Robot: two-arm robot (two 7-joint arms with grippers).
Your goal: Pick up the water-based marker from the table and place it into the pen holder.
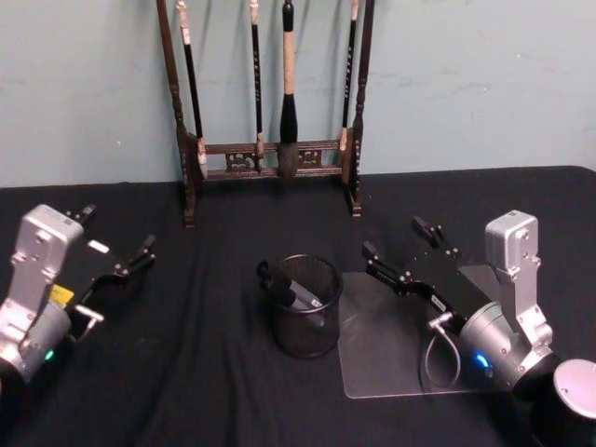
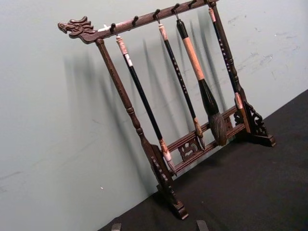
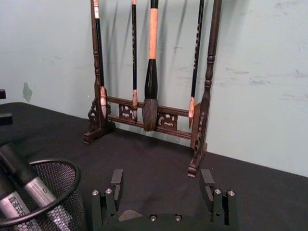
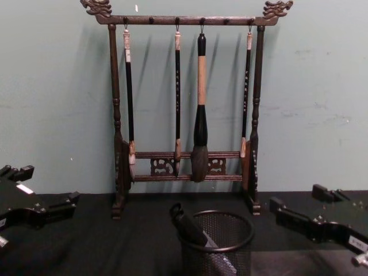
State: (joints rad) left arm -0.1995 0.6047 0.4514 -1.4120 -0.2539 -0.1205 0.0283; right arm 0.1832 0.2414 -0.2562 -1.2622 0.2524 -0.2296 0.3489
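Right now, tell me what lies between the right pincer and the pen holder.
Head view: the clear plastic sheet on the black tablecloth separates the open right pincer from the pen holder.

It looks like a robot test room: a bare pale green wall (image 1: pixel 466 84), a surface (image 1: pixel 186 372) under black cloth, two robot arms.

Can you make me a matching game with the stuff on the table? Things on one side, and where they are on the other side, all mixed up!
Things:
1. grey and black marker
2. round black wire-mesh pen holder
3. tall dark wooden brush rack
4. clear plastic sheet

Places:
A. flat on the table beside the cup
B. leaning inside the cup
C. at the back by the wall
D. middle of the black table

Pairs: 1-B, 2-D, 3-C, 4-A
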